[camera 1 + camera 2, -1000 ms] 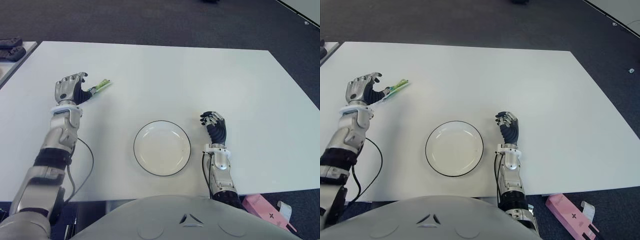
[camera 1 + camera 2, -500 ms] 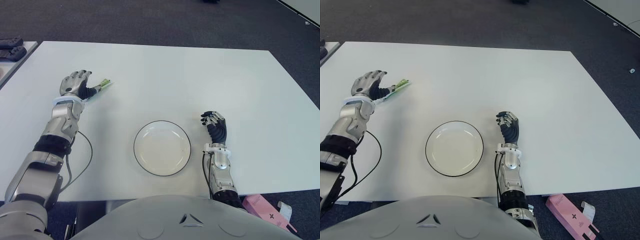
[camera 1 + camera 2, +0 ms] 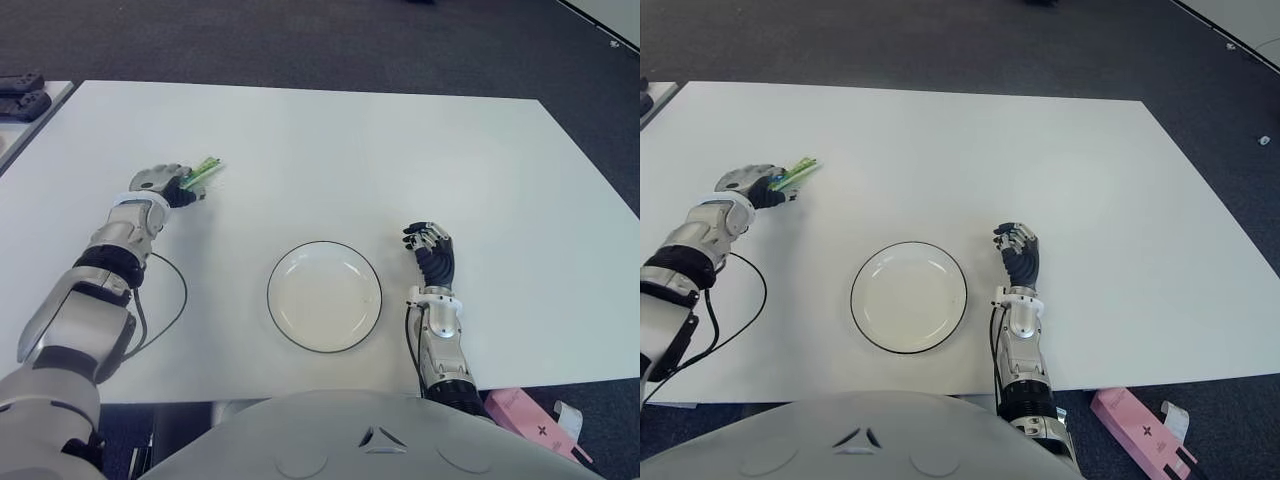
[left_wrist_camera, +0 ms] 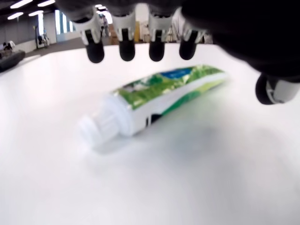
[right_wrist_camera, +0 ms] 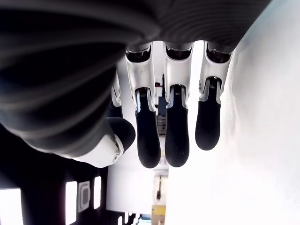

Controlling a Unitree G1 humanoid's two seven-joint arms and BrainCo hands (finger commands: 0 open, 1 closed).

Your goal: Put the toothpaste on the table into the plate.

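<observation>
Toothpaste (image 4: 159, 96) lying flat on the white table (image 3: 400, 160), far left of the scene, well apart from the plate (image 3: 324, 295). Green and white tube, white cap (image 4: 101, 125) pointing toward the wrist camera, printed body running away from it. Left hand (image 3: 160, 182) placed over the tube's near end, arm stretched out over the left side of the table. Four fingertips (image 4: 126, 50) hanging in a row above the tube in the left wrist view, thumb (image 4: 274, 89) off to one side of it; fingers spread wide, hovering, nothing gripped, tube apparently untouched and resting on the table. Far end of the tube poking out past the hand toward the far right in the eye views.

Plate round, white with a dark rim, near the table's near edge, about centre, holding nothing. Right hand (image 3: 432, 252) showing just right of the plate, palm side turned toward the plate, fingers (image 5: 176, 136) loosely curved and holding nothing; contact with the table not clear.

Black cable (image 3: 165, 320) looping on the table beside the left forearm. Pink box (image 3: 1140, 428) on the dark floor beyond the near right corner of the table.
</observation>
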